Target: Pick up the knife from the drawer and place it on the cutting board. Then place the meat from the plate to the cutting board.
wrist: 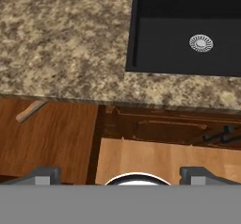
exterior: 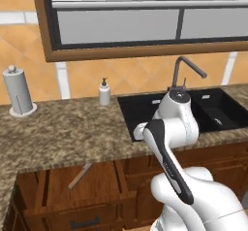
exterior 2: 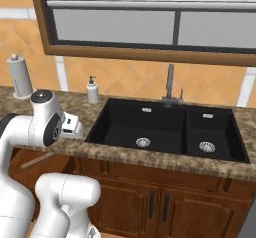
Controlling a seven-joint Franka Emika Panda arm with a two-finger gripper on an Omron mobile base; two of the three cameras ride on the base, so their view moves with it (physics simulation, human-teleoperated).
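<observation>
Hand view looks down on the open reddish-brown wooden drawer (wrist: 56, 138); the slim pale grey-tan knife (wrist: 30, 111) lies at its back, fingers (wrist: 47, 173) released wide, ready to reach.

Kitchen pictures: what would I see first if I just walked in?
Probably the big white arm up front, bent over the speckled counter. Next, the black sink with its tap under the window. Below the counter, a thin pale knife lies in the open wooden drawer.
</observation>
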